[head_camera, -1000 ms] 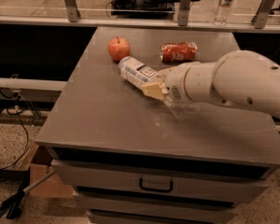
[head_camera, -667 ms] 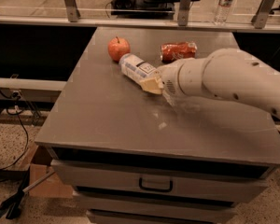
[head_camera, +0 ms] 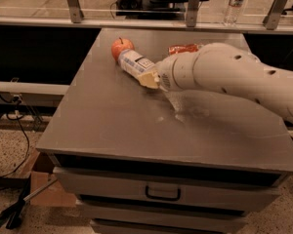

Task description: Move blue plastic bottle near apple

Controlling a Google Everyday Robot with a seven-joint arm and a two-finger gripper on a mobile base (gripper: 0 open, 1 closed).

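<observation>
The blue plastic bottle (head_camera: 135, 64) lies on its side on the grey table (head_camera: 112, 121), its upper end touching or almost touching the apple (head_camera: 121, 47) at the back left. The small dark-and-white mark on its label faces up. My gripper (head_camera: 151, 79) comes in from the right at the end of the thick white arm (head_camera: 224, 74). It is opening at the bottle's lower end, where a cream-coloured finger (head_camera: 147, 80) lies over the bottle. The rest of the gripper and the bottle's end under it are hidden by the arm.
A red shiny soda can (head_camera: 184, 48) lies at the back, partly behind the arm. A slim clear bottle (head_camera: 234, 4) stands on the ledge beyond the table. Drawers (head_camera: 162, 193) sit under the tabletop. A cardboard box (head_camera: 48, 185) and cables (head_camera: 12, 116) are on the floor at left.
The gripper has moved back and left with the bottle, bringing the bottle's upper end up to the apple. The apple has shifted slightly back and left, and the soda can has stayed in place.
</observation>
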